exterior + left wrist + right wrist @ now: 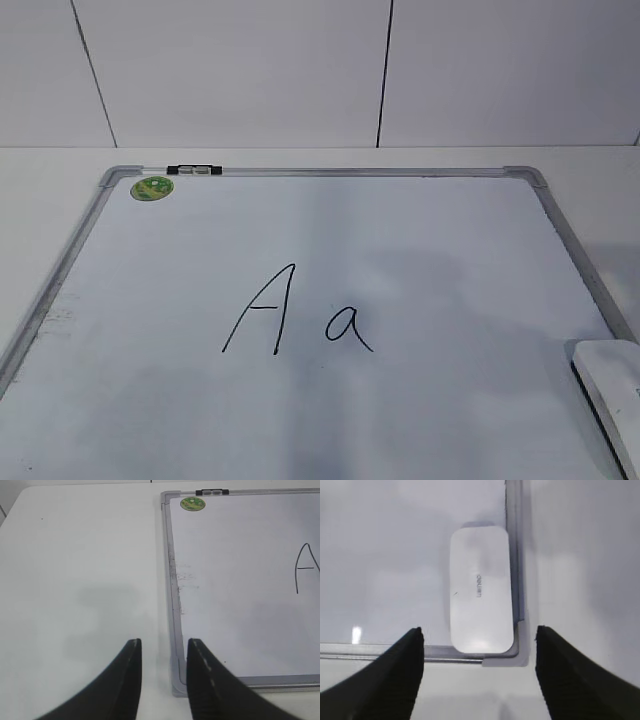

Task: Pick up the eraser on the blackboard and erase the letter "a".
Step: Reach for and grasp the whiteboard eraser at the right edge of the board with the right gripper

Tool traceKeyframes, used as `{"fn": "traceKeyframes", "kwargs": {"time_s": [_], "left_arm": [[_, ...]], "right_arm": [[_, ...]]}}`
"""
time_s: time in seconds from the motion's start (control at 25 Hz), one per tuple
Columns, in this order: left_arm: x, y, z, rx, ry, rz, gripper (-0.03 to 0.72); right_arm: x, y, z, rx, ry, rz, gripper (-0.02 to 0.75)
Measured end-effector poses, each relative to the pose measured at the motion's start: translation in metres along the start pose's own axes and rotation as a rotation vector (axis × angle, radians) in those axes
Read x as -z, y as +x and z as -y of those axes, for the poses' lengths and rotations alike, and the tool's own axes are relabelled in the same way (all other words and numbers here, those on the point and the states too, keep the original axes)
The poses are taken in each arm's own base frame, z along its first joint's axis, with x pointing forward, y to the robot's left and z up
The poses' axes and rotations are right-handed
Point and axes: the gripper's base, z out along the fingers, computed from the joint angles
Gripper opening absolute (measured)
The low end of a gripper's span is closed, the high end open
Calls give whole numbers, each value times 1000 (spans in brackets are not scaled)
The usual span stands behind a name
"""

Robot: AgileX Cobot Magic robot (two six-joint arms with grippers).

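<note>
The blackboard is a white board in a grey frame lying flat on the table. A tall capital "A" and the small letter "a" are written near its middle. The white eraser lies on the board's near right corner. In the right wrist view the eraser lies just ahead of my right gripper, which is open wide and empty. My left gripper is open and empty above the board's near left corner. Neither gripper shows in the exterior view.
A round green sticker and a small black-and-silver clip sit at the board's far left corner. White table lies to the left of the board. A white panelled wall stands behind.
</note>
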Motion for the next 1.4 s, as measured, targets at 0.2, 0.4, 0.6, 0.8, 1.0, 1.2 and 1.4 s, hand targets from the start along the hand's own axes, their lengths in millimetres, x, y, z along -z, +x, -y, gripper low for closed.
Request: {"fn": "traceKeyframes", "kwargs": {"time_s": [0.2, 0.4, 0.6, 0.8, 1.0, 1.2, 1.4], "left_arm": [[0, 0, 0, 0, 0, 0, 235], [0, 0, 0, 0, 0, 0, 235], [0, 0, 0, 0, 0, 0, 235], [0, 0, 0, 0, 0, 0, 235], [0, 0, 0, 0, 0, 0, 235], [0, 0, 0, 0, 0, 0, 235], [0, 0, 0, 0, 0, 0, 235]], "right_arm": [[-19, -4, -3, -11, -36, -147, 664], [-36, -8, -5, 9, -68, -248, 677], [-55, -14, -4, 4, -68, -311, 678], [-71, -18, -2, -5, -64, -358, 678], [-78, -21, -1, -19, -48, -346, 678], [-86, -23, -4, 11, -16, -357, 678], [-95, -27, -6, 12, 8, -373, 678]]}}
